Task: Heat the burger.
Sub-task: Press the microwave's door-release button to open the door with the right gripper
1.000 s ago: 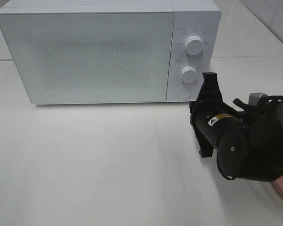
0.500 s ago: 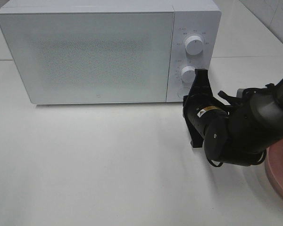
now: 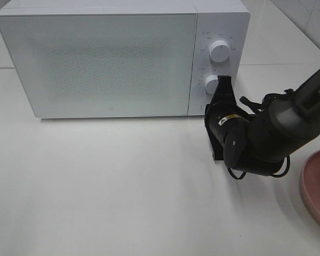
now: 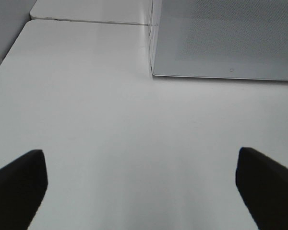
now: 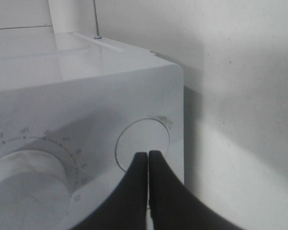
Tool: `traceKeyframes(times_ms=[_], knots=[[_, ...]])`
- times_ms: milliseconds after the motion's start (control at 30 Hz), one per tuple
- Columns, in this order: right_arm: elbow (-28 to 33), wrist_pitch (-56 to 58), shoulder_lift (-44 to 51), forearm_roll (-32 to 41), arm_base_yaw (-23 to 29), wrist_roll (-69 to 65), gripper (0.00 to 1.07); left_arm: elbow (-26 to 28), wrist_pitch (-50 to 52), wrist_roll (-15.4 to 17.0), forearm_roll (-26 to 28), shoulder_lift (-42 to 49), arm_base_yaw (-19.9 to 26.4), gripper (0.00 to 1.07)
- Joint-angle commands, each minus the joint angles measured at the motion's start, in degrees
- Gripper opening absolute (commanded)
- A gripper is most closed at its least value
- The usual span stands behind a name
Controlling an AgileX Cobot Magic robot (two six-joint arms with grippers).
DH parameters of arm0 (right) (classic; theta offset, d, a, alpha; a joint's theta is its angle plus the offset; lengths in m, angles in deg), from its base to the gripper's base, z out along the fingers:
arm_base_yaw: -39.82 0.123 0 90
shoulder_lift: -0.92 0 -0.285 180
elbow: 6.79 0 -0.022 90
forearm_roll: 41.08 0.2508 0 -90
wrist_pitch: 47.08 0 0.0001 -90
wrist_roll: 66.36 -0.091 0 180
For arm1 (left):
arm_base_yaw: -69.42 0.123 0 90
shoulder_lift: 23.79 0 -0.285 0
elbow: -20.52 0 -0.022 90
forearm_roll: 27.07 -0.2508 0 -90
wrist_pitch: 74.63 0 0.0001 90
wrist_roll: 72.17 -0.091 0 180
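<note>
**Inspector A:** Location of the burger?

**Inspector B:** Not confirmed in any view. Only part of a pink plate [image 3: 316, 186] shows, at the right edge of the high view, and nothing on it can be made out. The microwave [image 3: 96, 58] door is shut and frosted, so its contents cannot be seen.

**A:** Gripper states?

**B:** The right gripper [image 5: 148, 160] has its fingers pressed together and holds nothing. The tips are at the round door button [image 5: 151, 134], and contact appears likely. The plate lies well apart from it, back beside the arm. The left gripper [image 4: 139, 177] is spread wide and empty above the bare table [image 3: 122, 186].

**A:** Handling assessment?

**B:** This is a judgement only: the burger is light, soft and loosely stacked, with a slick bun. It should be gripped gently and low across the sides, or better, carried by the plate rim, since squeezing would shear the layers.
</note>
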Motion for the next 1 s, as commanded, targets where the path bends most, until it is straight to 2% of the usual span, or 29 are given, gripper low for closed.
traceKeyframes(times_ms=[33,367,500,700,1000], knots=[[-1.26,0.97,-0.23,-0.69,-0.52,0.97,0.00,-0.11,-0.06,0.00,0.46,0.86,0.17,1.00],[-4.47,0.97,-2.35,-0.74,-1.43,1.15,0.00,-0.11,-0.06,0.00,0.46,0.86,0.17,1.00],[-5.21,0.06,-2.46,1.26,-1.60,2.35,0.00,-0.11,-0.06,0.00,0.46,0.86,0.17,1.00],[-6.65,0.11,-2.46,-0.06,-2.12,2.86,0.00,-0.11,-0.06,0.00,0.46,0.86,0.17,1.00],[-7.91,-7.45,-2.46,0.80,-2.18,4.18,0.00,-0.11,-0.06,0.00,0.46,0.86,0.17,1.00]])
